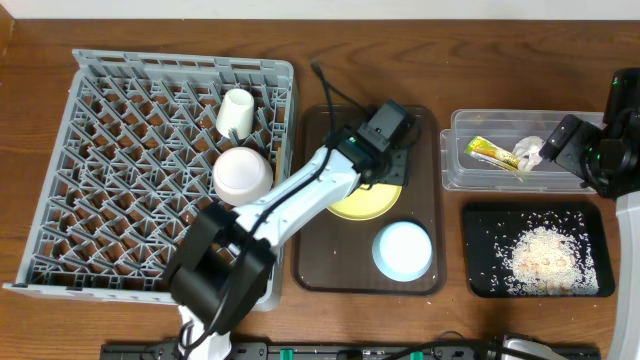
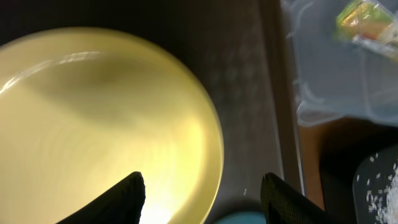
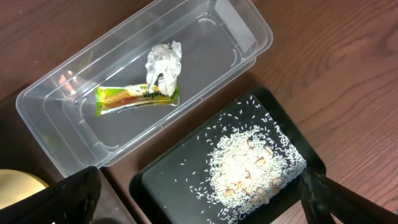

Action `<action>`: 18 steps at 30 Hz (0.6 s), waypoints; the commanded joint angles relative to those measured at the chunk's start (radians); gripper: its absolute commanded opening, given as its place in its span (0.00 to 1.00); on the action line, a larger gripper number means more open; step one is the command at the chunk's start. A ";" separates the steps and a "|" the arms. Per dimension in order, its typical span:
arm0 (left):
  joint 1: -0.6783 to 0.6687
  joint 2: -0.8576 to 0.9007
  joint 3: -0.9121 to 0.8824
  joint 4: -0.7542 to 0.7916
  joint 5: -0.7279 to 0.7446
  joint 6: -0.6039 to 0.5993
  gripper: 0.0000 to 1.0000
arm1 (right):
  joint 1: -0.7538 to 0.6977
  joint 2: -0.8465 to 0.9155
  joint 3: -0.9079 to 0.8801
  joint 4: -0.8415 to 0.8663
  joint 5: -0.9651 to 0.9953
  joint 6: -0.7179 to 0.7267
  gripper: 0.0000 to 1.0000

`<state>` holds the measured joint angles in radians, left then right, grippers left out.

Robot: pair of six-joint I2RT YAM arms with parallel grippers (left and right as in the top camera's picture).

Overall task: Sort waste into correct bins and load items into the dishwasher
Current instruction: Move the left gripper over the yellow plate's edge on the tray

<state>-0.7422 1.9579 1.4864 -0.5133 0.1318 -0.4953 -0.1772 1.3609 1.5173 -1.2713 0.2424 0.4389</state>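
The yellow plate lies on the brown serving tray, next to the light blue bowl. My left gripper hovers over the plate, open and empty, one finger over the plate and one beyond its rim. The grey rack holds the white cup and white bowl. The clear tub holds the wrapper and tissue. The black tray holds rice scraps. My right gripper is open above both bins. The chopsticks are out of view.
The clear tub and black tray sit right of the brown tray, close to its edge. My left arm crosses the rack's right wall and the tray's left side. My right gripper is at the tub's right end.
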 commanded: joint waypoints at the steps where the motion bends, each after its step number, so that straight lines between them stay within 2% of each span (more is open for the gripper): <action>1: -0.002 0.063 0.024 0.012 -0.002 0.057 0.61 | -0.005 -0.001 0.006 -0.002 0.007 -0.007 0.99; 10: -0.019 0.211 0.024 0.011 -0.039 0.058 0.61 | -0.005 -0.001 0.006 -0.002 0.007 -0.007 0.99; 18: -0.026 0.220 0.027 0.002 -0.081 0.058 0.62 | -0.005 -0.001 0.006 -0.002 0.007 -0.006 0.99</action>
<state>-0.7639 2.1403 1.5120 -0.4950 0.0780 -0.4442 -0.1772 1.3609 1.5173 -1.2713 0.2424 0.4389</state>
